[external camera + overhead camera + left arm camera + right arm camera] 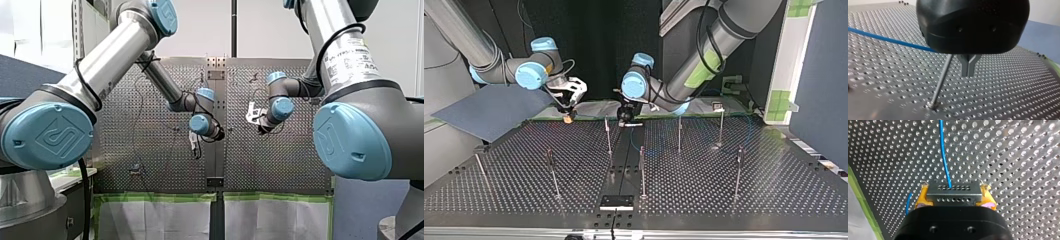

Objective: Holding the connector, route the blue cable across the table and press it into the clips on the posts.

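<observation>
Cable of blue colour [944,152], thin, runs from the grey metal block connector [953,199] away over the perforated metal counter [1010,157]. My right claw [955,195] pinches this connector between its yellow pads [921,197]. My left claw [968,67], black with metal fingers, is pressed together on nothing and hangs over the counter, just beside a thin metal post [940,82].

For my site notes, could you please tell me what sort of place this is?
Probably a robotics lab test cell: two robot arms over a perforated table, thin posts standing on it, and a blue cable whose connector my right tool holds.
</observation>
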